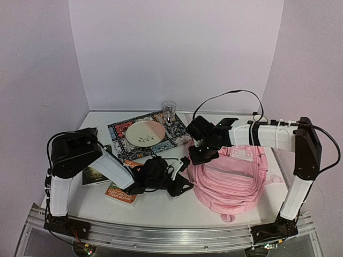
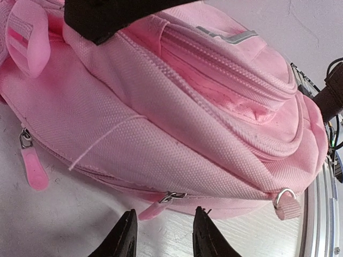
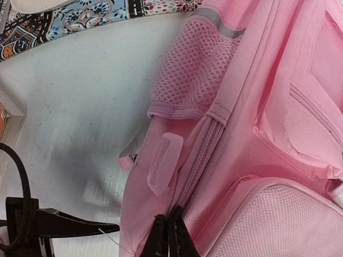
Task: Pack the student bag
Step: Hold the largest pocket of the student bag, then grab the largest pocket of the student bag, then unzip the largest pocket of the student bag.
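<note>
I am watching the student bag [image 1: 230,179] lying flat on the white table [image 1: 161,211], right of centre, with its zipped front pockets facing up. Its long axis is running roughly from the back wall toward the near edge. The end with the small white patch [image 1: 244,154] is pointing away from the arm bases, and a small pink loop [image 1: 228,218] is poking out at the near end. The left gripper [image 2: 163,235] is reaching in low from the bag's left side. Its fingers are standing partly apart with nothing between them, and a pink zip pull [image 2: 153,210] is lying just ahead of the tips. The right gripper [image 3: 169,230] is bearing on the far left part of the bag with its fingers pressed fully together against a zip seam, beside the mesh side pocket [image 3: 187,69]. I cannot tell whether any fabric is being pinched. To the left, a plate [image 1: 144,133] is sitting on a patterned placemat [image 1: 126,150], a glass [image 1: 169,111] is standing behind it, and a book [image 1: 120,193] is lying near the left arm.
</note>
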Controlling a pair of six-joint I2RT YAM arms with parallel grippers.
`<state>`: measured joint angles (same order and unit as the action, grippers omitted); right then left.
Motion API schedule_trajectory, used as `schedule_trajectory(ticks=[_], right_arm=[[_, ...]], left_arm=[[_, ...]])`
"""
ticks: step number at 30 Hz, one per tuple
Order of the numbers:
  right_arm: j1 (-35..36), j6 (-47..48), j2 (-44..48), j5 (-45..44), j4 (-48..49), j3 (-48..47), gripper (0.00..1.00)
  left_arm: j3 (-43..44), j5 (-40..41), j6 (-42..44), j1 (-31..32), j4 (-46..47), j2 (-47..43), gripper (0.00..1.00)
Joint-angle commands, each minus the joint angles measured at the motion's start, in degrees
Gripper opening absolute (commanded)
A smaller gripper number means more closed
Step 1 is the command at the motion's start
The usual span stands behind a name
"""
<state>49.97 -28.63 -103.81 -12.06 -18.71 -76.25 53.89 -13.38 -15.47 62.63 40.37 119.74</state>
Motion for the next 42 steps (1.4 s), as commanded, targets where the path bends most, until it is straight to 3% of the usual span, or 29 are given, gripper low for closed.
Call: schedule_trajectory(ticks=[1, 7, 12, 16, 22, 27, 33, 36, 42], right_arm=[[-0.11, -0.89, 2.09, 2.63, 2.55, -2.39, 0.00], [-0.56, -1.52, 1.76, 4.89, 3.97, -2.24, 0.00], [-1.24, -1.94, 1.74, 4.82, 4.45, -2.32, 0.00], [-2.40, -2.06, 1.86, 3.40, 4.51, -2.46, 0.00], [-3.68, -2.96, 0.37, -0.58, 4.55, -4.32, 0.00], [-5.09, -5.47, -2.47, -4.14, 4.54, -6.81, 0.00], [-5.58, -7.04, -6.59, -7.63, 4.60, -11.79, 0.00], [-5.58, -7.55, -8.88, -7.64, 4.68, -13.87, 0.00], [-5.64, -3.55, -10.48, -3.40, 9.05, -15.05, 0.00]], left_arm=[[-0.30, -0.43, 0.45, 0.30, 8.08, 1.45, 0.36], [0.61, -0.53, 2.53, 0.30, 10.55, 3.84, 0.32], [0.04, -2.22, 1.90, 0.30, 11.04, 3.85, 0.10], [-3.48, -1.97, 0.99, 0.46, 11.09, 1.40, 0.00], [-8.30, -1.57, 1.15, 3.53, 11.06, -5.09, 0.00], [-8.93, -0.94, 2.56, 9.70, 10.91, -8.13, 0.00], [-4.46, -0.40, 5.37, 14.17, 7.55, -7.35, 0.00], [0.32, 0.65, 9.67, 16.68, -0.25, -6.79, 0.02], [3.30, 1.70, 10.01, 17.85, -2.03, -6.91, 0.07]])
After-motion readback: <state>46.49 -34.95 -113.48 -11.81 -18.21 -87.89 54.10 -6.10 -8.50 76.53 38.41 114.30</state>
